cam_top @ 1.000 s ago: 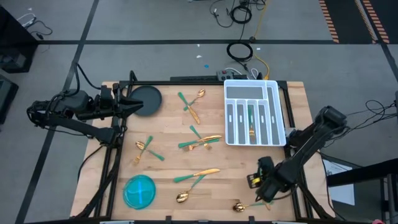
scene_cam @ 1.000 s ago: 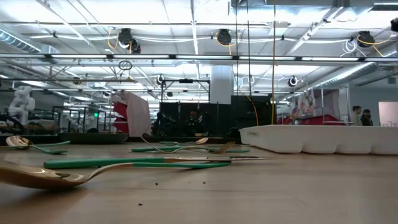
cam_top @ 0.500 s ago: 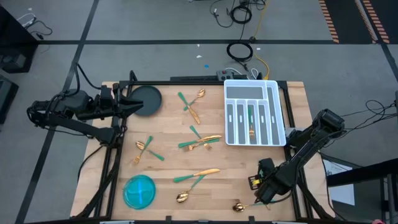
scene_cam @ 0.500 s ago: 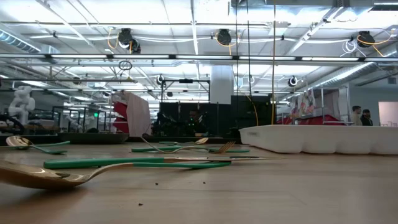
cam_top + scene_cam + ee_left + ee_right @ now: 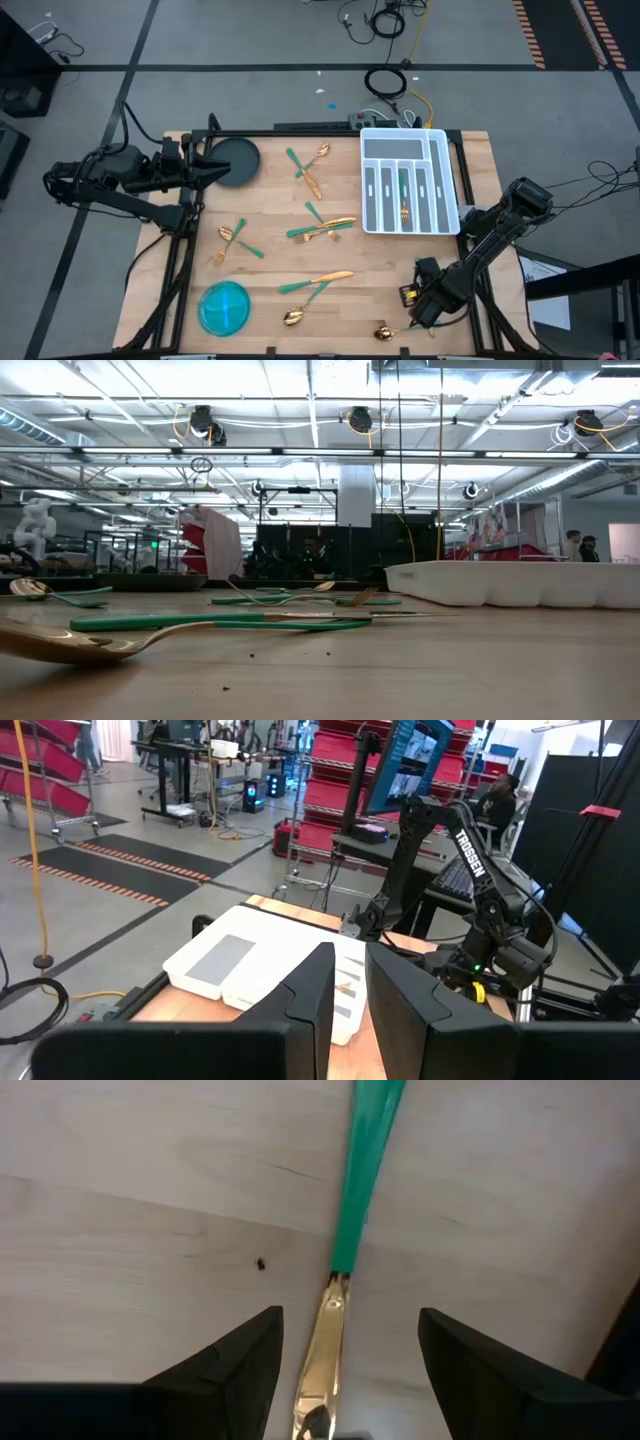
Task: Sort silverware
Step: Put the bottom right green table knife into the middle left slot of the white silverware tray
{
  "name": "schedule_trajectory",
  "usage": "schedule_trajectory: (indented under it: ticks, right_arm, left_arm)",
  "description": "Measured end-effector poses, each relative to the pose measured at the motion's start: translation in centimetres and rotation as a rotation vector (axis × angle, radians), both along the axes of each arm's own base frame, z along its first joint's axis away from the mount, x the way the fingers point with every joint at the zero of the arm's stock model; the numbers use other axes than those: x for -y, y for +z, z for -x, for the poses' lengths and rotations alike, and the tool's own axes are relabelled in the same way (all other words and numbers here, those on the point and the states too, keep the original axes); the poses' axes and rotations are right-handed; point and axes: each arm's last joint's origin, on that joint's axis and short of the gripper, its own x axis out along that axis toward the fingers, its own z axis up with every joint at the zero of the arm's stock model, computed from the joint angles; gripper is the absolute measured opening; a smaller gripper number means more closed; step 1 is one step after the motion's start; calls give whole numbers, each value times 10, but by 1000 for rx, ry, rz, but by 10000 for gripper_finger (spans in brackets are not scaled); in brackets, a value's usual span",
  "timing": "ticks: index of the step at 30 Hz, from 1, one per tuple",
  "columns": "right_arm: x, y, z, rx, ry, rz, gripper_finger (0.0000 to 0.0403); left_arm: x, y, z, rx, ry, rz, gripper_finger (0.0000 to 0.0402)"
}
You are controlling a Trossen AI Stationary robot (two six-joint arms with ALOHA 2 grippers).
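The right gripper [image 5: 424, 318] was low at the bottom right of the high view, right over a knife [image 5: 400, 329] by the table's [image 5: 270, 255] near edge. Its fingers [image 5: 225, 1370] were spread wide, one on each side of the knife's gold blade, not touching it. The other silverware [image 5: 318, 229] lay spread over the middle of the table. One fork [image 5: 404, 198] sat in the white tray [image 5: 448, 180]. The left gripper [image 5: 218, 171] waited at the upper left, fingers [image 5: 310, 990] nearly together, holding nothing.
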Motion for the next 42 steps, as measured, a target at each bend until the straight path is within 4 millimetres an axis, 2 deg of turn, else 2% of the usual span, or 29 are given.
schedule_trajectory:
  ticks: [13,16,23,25,33,42]
  right_arm:
    - [6,-30,6,34,-17,-98,219]
    - [8,-31,8,1,-25,-100,183]
    - [7,-31,9,-21,-9,-121,39]
    - [7,-31,9,-21,0,-127,14]
    - [5,-31,8,-13,-5,-131,4]
    - [3,-14,2,-28,2,-47,1]
  left_arm:
    - [0,0,0,-1,0,0,67]
    - [0,0,0,0,0,0,67]
    - [0,0,0,-6,-1,-8,67]
    - [0,-1,0,-9,1,-9,67]
    - [-1,-3,0,-28,14,-15,67]
    - [-1,-3,0,-28,17,-16,67]
